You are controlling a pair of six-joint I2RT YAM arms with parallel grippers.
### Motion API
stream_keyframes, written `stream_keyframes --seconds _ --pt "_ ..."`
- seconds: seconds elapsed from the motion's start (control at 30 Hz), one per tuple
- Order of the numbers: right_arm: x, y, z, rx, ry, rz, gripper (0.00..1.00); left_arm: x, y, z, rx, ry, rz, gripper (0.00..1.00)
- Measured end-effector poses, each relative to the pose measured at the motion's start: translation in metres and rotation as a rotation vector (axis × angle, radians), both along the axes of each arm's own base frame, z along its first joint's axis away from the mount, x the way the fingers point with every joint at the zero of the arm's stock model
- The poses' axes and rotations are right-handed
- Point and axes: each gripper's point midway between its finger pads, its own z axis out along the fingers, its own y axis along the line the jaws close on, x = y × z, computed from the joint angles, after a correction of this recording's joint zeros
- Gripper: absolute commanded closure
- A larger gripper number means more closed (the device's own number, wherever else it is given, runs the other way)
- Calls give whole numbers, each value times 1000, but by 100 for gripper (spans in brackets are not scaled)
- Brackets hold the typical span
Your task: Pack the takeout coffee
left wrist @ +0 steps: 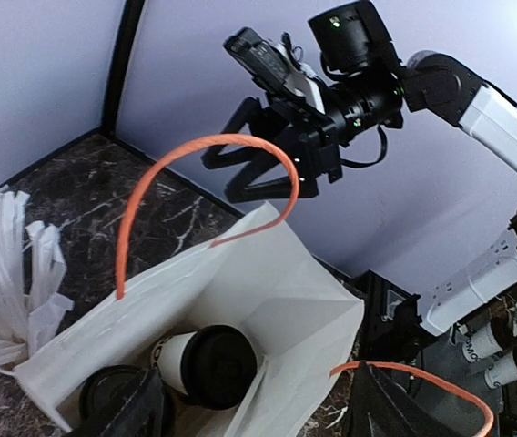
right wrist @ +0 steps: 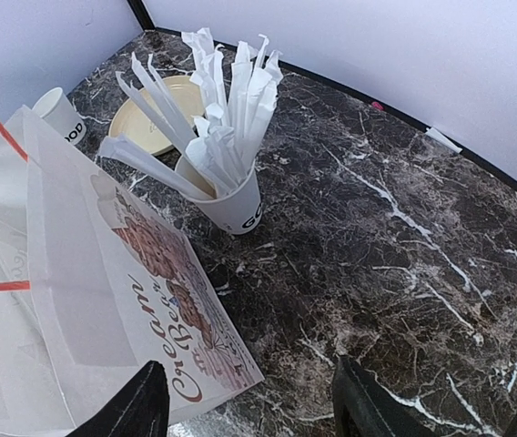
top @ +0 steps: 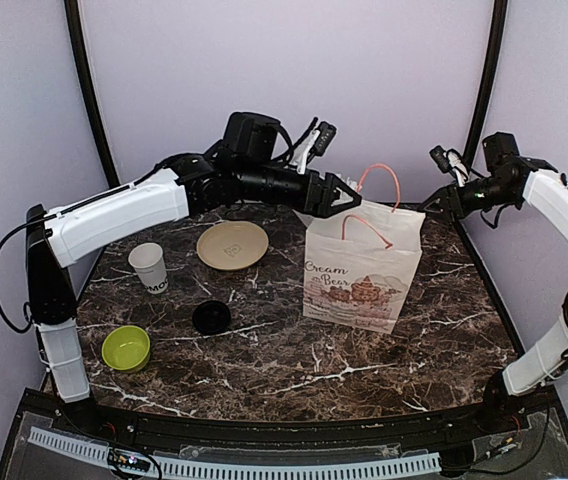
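We hold our left claw (top: 350, 200) spread above the paper bag (top: 364, 270), right of the tabletop's (top: 294, 355) middle, where two lidded coffee cups (left wrist: 211, 364) sit inside; our right claw (left wrist: 220, 180), also spread and empty, hovers over the back right corner, apparently ready to steady it.

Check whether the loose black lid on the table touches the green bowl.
Apart. The top view shows the black lid and the green bowl with a strip of bare marble table between them.
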Motion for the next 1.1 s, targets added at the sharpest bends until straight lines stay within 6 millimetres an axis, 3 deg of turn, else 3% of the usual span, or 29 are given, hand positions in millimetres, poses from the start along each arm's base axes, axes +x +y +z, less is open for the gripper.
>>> stream_keyframes --seconds 0.1,0.17,0.33,0.43,0.5,0.63,0.87,0.97,1.1 --pt "-1 0 0 0 -1 0 39 14 17 10 42 -81 90 22" --pt "-1 0 -1 0 1 0 39 25 36 22 63 -122 168 28" --pt "-1 0 -1 -2 0 -1 39 80 111 53 52 -130 400 43" --pt "0 -1 -1 -5 0 -2 39 121 156 44 69 -85 521 50" --pt "0 -1 -1 -6 0 -4 39 141 170 27 90 -51 562 50" --pt "0 -1 -3 -9 6 -5 39 159 161 -21 134 42 539 43" --pt "5 -3 -12 -21 31 -14 39 174 134 -110 177 214 452 44" --pt "6 -4 -14 -23 37 -16 39 177 127 -123 154 257 422 45" --pt "7 -4 -17 -25 46 -17 39 178 120 -120 104 277 391 46"
